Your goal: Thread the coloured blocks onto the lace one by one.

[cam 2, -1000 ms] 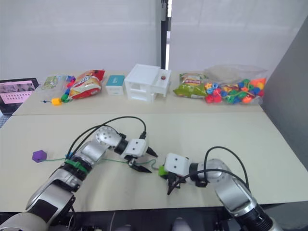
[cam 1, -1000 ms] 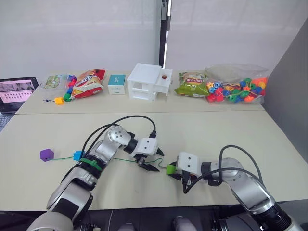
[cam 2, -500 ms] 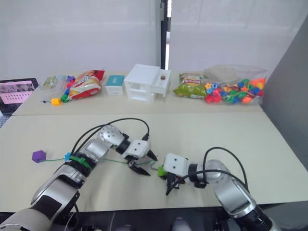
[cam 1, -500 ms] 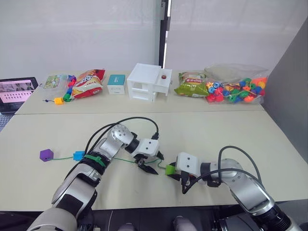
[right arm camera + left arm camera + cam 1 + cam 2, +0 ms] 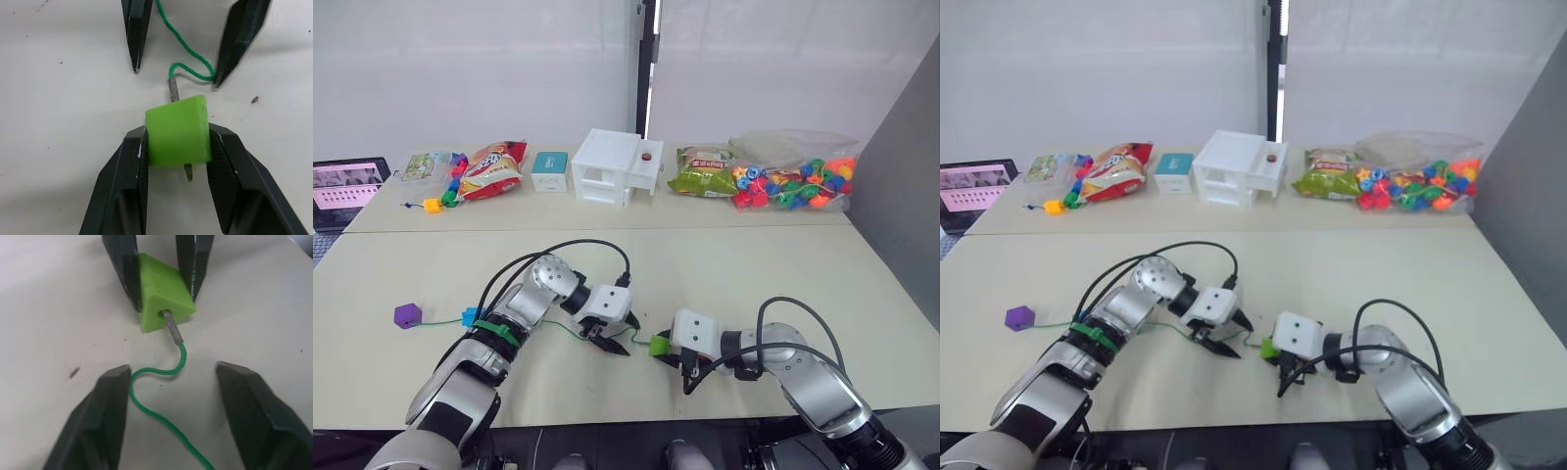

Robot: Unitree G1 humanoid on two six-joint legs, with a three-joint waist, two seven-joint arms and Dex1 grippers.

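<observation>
A light green block (image 5: 178, 132) sits on the table with my right gripper (image 5: 177, 128) shut on its two sides. The lace's grey tip (image 5: 172, 326) enters the block's hole and pokes out on the side facing my right wrist (image 5: 188, 171). The green lace (image 5: 156, 377) curls back between the fingers of my left gripper (image 5: 172, 368), which is open and touches neither lace nor block, a short way left of the block (image 5: 658, 343). Further left along the lace lie a blue block (image 5: 471, 315) and a purple block (image 5: 407, 314).
Along the far table stand a laptop (image 5: 347, 186), snack bags (image 5: 492, 168), a teal box (image 5: 549, 171), a white box (image 5: 617, 166) and a bag of coloured beads (image 5: 793, 181). A yellow cube on a cord (image 5: 432, 205) lies there too. Black cables loop over both arms.
My left gripper edged toward the light green block, then drew back a little to the left, still open. My right gripper kept its hold on the block.
</observation>
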